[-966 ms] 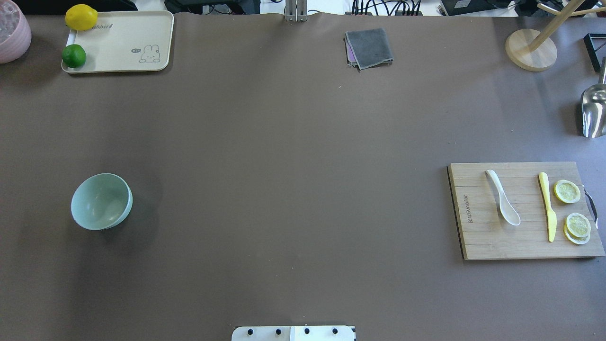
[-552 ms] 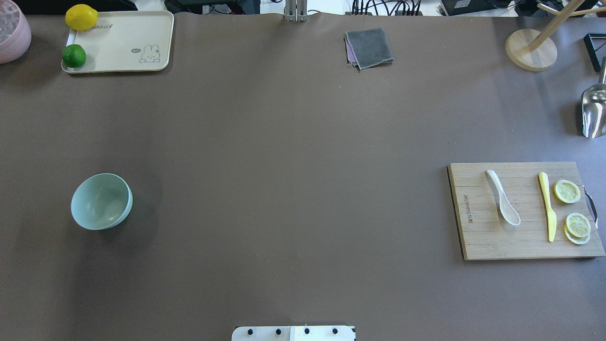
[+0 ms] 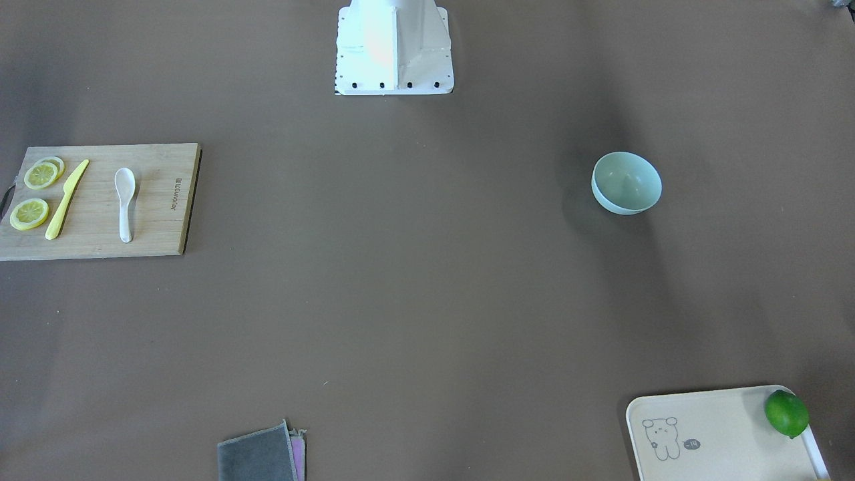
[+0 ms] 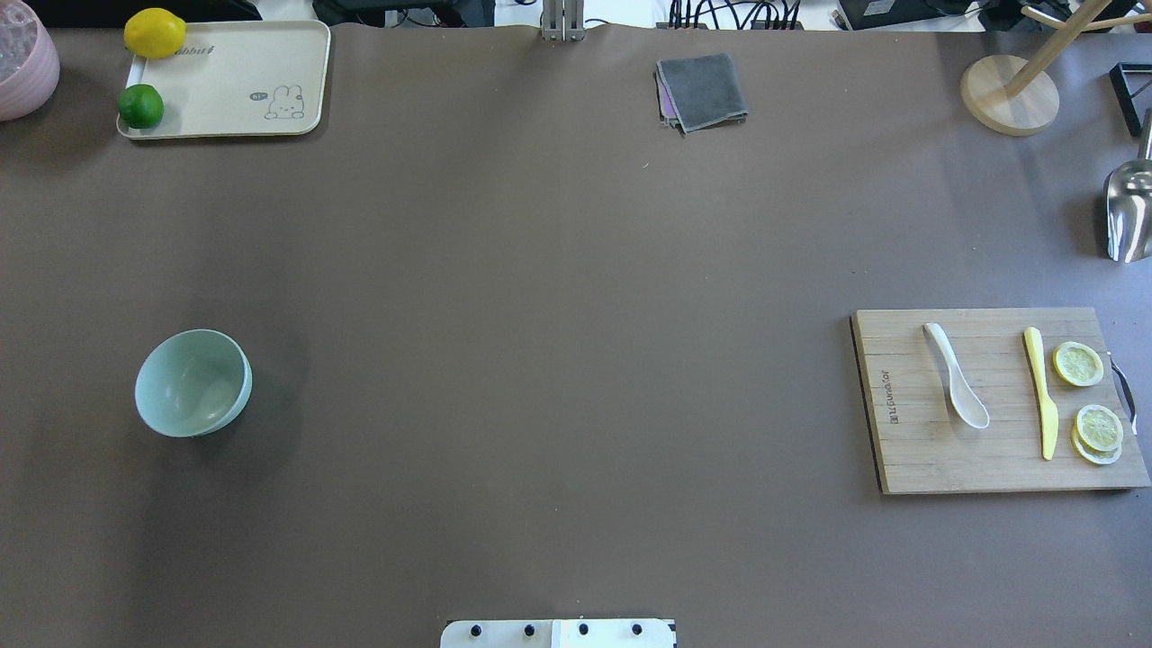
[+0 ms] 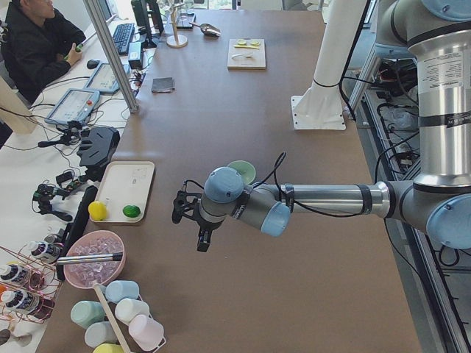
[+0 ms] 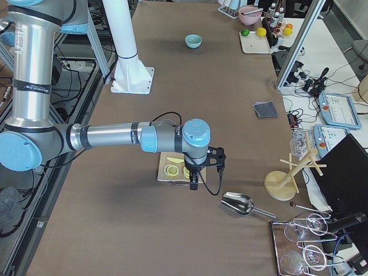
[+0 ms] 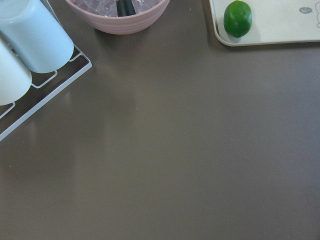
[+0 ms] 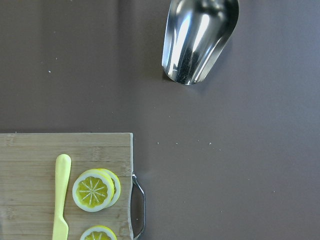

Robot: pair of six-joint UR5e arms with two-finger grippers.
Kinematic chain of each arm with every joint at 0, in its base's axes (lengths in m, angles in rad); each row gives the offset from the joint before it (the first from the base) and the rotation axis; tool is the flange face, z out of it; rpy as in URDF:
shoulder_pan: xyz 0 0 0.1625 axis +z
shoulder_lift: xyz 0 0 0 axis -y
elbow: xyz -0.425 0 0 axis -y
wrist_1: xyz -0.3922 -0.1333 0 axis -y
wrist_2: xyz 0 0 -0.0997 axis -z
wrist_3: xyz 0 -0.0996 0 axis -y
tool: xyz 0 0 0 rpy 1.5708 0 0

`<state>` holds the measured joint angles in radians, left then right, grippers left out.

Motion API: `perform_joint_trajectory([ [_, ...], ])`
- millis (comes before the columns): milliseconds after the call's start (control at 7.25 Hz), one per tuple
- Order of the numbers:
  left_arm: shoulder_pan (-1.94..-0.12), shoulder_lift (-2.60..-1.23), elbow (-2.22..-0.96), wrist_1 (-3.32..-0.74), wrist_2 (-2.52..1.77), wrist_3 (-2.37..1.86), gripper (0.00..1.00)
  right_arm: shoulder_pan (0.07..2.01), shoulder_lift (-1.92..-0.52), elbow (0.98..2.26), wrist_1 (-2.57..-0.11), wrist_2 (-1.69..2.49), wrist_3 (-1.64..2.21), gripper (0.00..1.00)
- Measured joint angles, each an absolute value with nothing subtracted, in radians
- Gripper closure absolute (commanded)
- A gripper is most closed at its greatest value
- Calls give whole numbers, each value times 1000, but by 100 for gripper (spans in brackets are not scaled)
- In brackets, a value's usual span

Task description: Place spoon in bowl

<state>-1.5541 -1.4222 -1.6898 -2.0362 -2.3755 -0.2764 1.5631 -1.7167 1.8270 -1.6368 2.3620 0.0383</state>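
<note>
The white spoon [image 4: 956, 387] lies on a wooden cutting board [image 4: 909, 450] at the right of the table, scoop toward the robot; it also shows in the front view [image 3: 124, 200]. The mint-green bowl [image 4: 192, 382] stands upright and empty on the left side, also in the front view [image 3: 626, 182]. Neither gripper shows in the overhead or front views. The left gripper [image 5: 190, 224] hovers past the bowl, toward the table's left end. The right gripper [image 6: 194, 184] hovers over the board's outer end. Both are open.
A yellow knife [image 4: 1041, 391] and lemon slices [image 4: 1078, 364] lie on the board beside the spoon. A metal scoop [image 4: 1129, 211] lies at the right edge. A cream tray [image 4: 234, 81] with a lime and a lemon, a pink bowl [image 7: 117, 12] and cups [image 7: 30, 35] stand far left. A grey cloth [image 4: 702, 90] lies at the back.
</note>
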Motion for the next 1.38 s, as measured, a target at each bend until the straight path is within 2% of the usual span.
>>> perform_joint_trajectory([
  [966, -1536, -1466, -1701, -2041, -2375, -276, 2, 1563, -1715, 1827, -1637, 2361, 44, 0],
  [1379, -1423, -1478, -1721, -2209, -2375, -359, 2, 1563, -1713, 1827, -1637, 2360, 43, 0],
])
